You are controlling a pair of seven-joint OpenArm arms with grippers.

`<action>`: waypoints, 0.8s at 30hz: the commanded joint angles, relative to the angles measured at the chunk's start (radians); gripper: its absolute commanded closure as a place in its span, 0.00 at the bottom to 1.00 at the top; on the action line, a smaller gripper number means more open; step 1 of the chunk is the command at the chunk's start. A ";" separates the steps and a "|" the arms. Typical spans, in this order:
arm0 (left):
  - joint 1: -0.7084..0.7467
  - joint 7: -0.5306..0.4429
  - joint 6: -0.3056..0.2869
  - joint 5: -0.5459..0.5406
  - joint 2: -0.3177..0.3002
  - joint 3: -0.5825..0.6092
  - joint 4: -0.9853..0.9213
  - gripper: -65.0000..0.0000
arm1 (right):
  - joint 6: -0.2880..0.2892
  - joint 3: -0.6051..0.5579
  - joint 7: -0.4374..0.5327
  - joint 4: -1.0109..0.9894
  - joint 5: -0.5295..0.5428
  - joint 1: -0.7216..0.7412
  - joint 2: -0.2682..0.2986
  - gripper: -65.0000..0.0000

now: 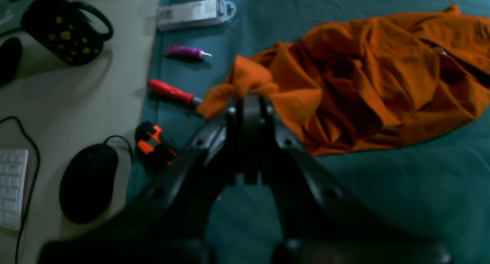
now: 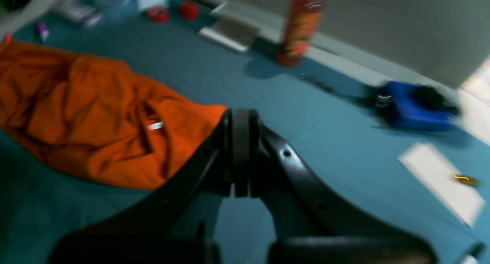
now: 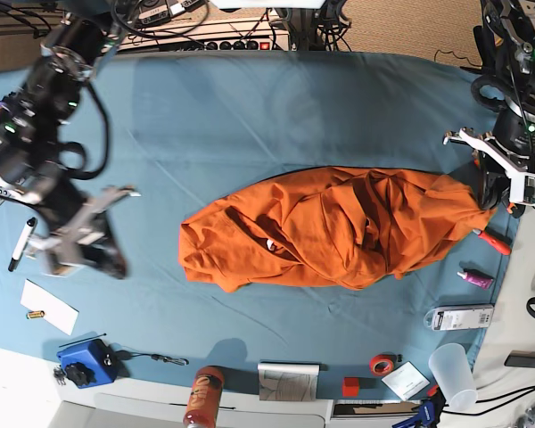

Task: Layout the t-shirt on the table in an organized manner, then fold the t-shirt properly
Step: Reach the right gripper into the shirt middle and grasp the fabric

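The orange t-shirt (image 3: 339, 227) lies crumpled in a long heap on the middle of the teal-covered table (image 3: 250, 116). In the left wrist view, my left gripper (image 1: 250, 99) is shut on a bunched corner of the t-shirt (image 1: 367, 76), at the heap's right end in the base view (image 3: 492, 189). My right gripper (image 2: 241, 113) is shut with nothing in it. It moves fast, high over bare cloth to the left of the t-shirt (image 2: 88, 114). The base view shows it blurred (image 3: 110, 259), well left of the heap.
By my left gripper lie a red screwdriver (image 1: 172, 92), a purple tube (image 1: 185, 51), a white pack (image 1: 195, 13) and an orange-black tool (image 1: 155, 141); a mouse (image 1: 88, 181) and mug (image 1: 63, 28) sit beyond the cloth edge. An orange bottle (image 3: 203, 397), blue box (image 3: 85, 361) and paper (image 3: 49, 308) line the front.
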 commanded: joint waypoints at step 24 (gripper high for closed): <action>-0.001 -0.021 0.003 -0.003 0.005 -0.006 0.015 1.00 | -0.135 -0.968 0.283 -0.595 -0.532 0.241 -0.240 0.63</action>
